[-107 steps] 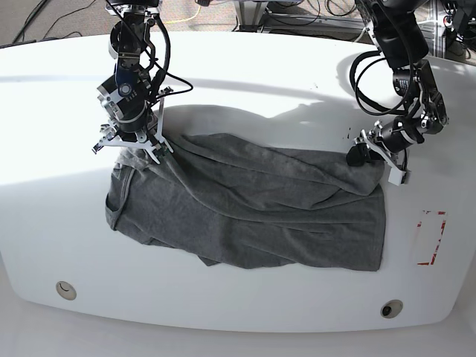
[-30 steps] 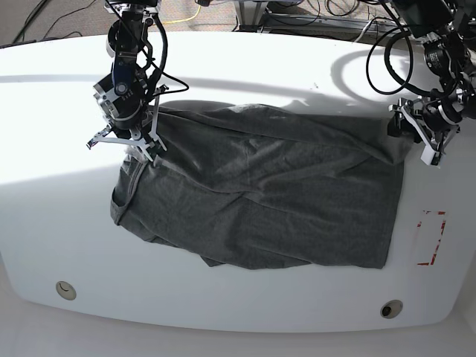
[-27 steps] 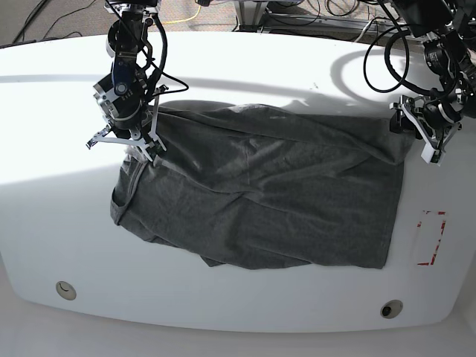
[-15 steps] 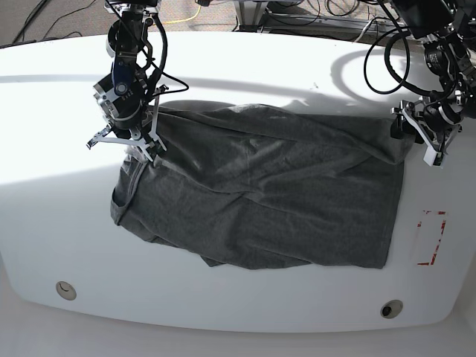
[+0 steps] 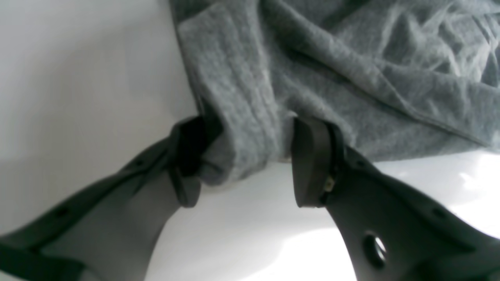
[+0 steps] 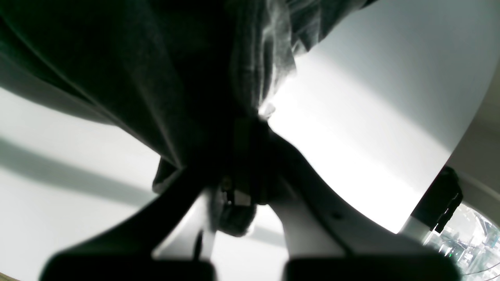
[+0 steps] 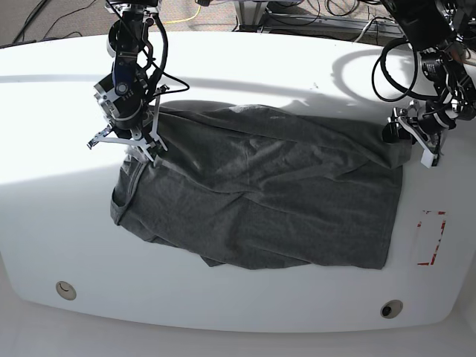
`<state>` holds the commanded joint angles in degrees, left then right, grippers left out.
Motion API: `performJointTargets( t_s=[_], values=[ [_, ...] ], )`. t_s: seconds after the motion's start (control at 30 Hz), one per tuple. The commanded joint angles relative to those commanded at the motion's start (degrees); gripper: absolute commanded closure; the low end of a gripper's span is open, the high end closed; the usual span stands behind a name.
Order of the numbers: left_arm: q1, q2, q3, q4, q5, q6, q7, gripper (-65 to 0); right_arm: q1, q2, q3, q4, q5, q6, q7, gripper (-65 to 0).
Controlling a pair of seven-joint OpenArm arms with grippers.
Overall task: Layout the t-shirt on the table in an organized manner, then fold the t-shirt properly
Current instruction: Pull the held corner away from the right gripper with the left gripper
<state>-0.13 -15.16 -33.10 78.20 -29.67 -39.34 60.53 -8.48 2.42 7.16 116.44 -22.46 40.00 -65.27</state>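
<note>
Layout step, spreading. Right end effector point(image 7: 141, 145) pinches the t-shirt point(image 7: 260, 197) corner; cloth trails away from it across the bench point(image 7: 245, 67). Left end effector point(image 5: 242, 164): jaws parted around a hem fold, looks released. Next: smooth, re-grip.

A glossy white table point(image 7: 245, 67) with curved edges carries a wrinkled dark grey t-shirt point(image 7: 260, 193) spread across its middle, a red tape rectangle point(image 7: 430, 236) at its right, and two round holes point(image 7: 65, 289) near the front edge.
</note>
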Motion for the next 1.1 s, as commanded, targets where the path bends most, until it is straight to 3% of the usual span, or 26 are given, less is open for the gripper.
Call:
performJointTargets(
  t_s=[0.53,1.1],
  values=[
    [2.2,-0.18,-0.18,8.18,-0.09,-0.18,0.35,-32.6,0.0,0.0,0.09,0.0,0.0,0.0,0.0,0.0],
    [-1.41,-0.26,-0.18,7.91,0.26,0.26,0.35,-32.6,0.79,0.0,-0.09,0.0,0.09,0.0,0.09,0.0]
  ],
)
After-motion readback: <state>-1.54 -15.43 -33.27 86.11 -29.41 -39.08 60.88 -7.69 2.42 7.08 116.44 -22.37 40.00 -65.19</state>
